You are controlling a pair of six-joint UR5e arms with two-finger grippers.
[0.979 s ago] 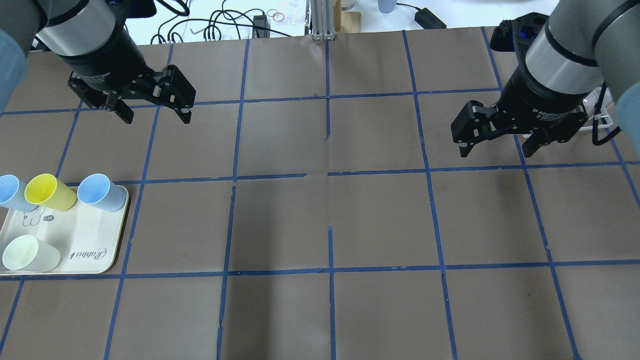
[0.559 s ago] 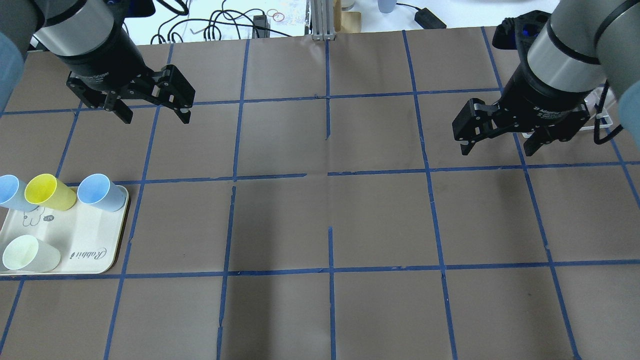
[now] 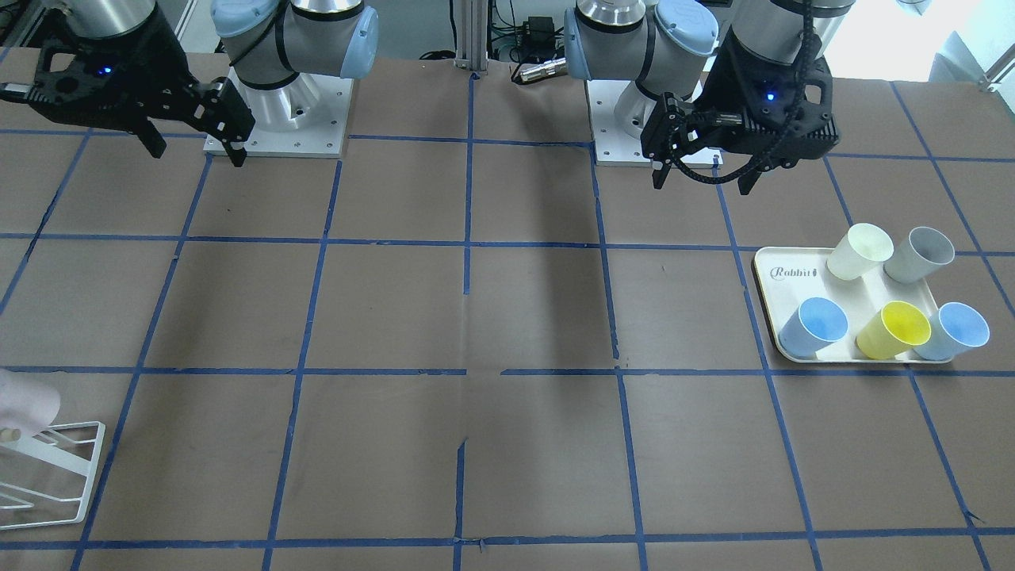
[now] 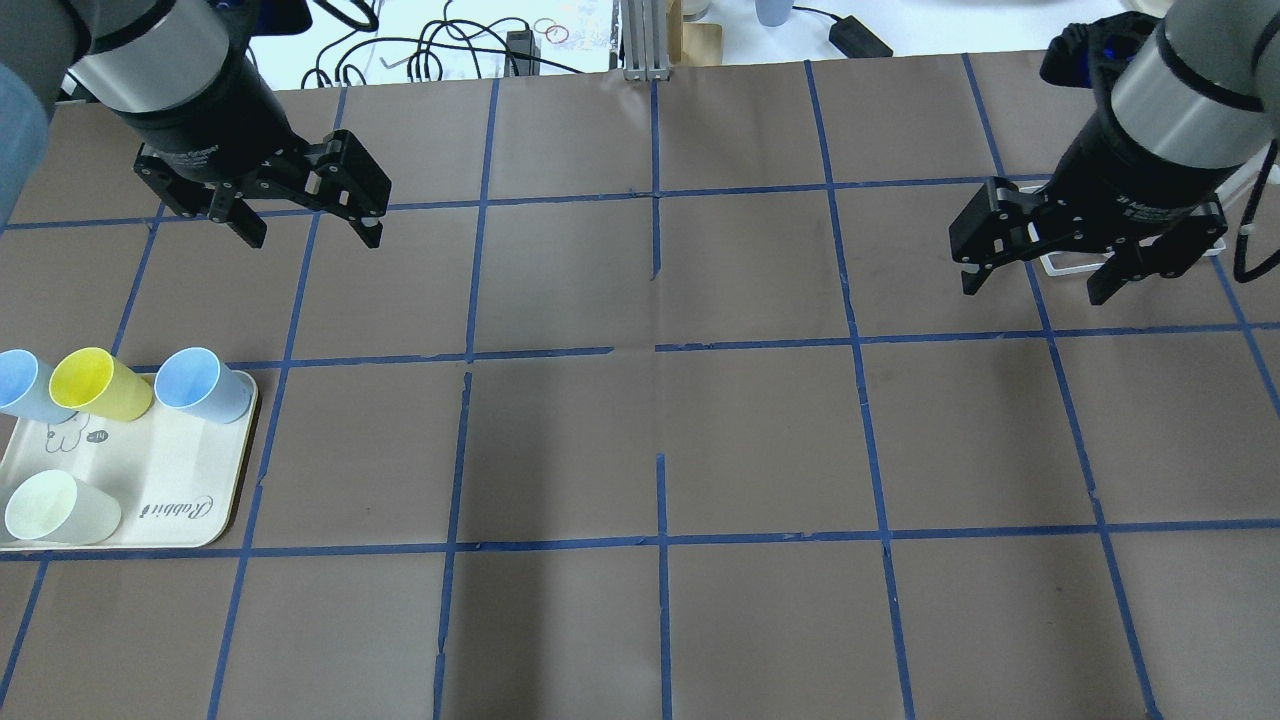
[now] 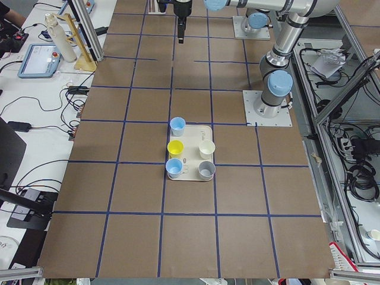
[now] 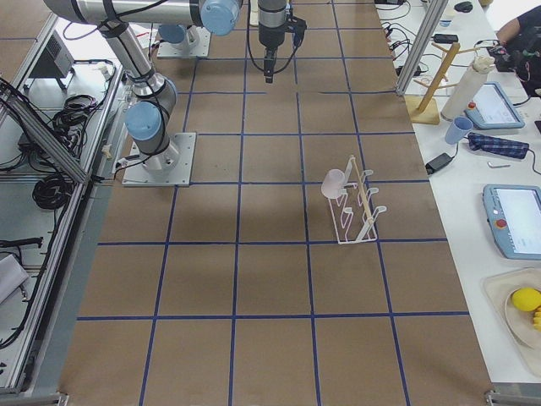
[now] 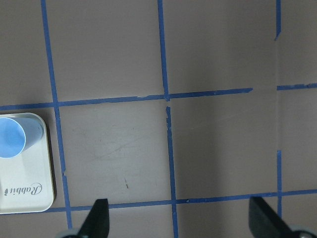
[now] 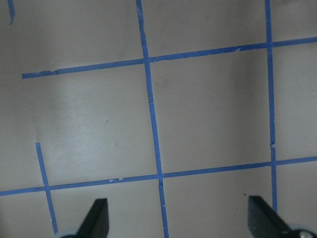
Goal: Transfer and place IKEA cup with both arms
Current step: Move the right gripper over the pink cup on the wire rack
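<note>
The pale pink IKEA cup (image 6: 334, 180) hangs on a peg of a white wire rack (image 6: 359, 211) at the table's right end. It also shows at the left edge of the front-facing view (image 3: 24, 403). In the overhead view my right arm hides it. My right gripper (image 4: 1033, 293) is open and empty, held high near the rack (image 4: 1060, 266). It shows in the front-facing view (image 3: 198, 156) too. My left gripper (image 4: 313, 238) is open and empty, held high beyond the tray, as the front-facing view (image 3: 701, 186) also shows.
A cream tray (image 4: 170, 470) marked "Rabbit" stands at the left end with two light blue cups, a yellow cup (image 4: 95, 382), a cream-white cup (image 3: 858, 250) and a grey cup (image 3: 920, 254). Blue tape lines grid the brown table. Cables and tools lie beyond the far edge.
My right gripper has moved right and a little farther away, so part of the rack now shows beneath it. My left gripper has not moved.
</note>
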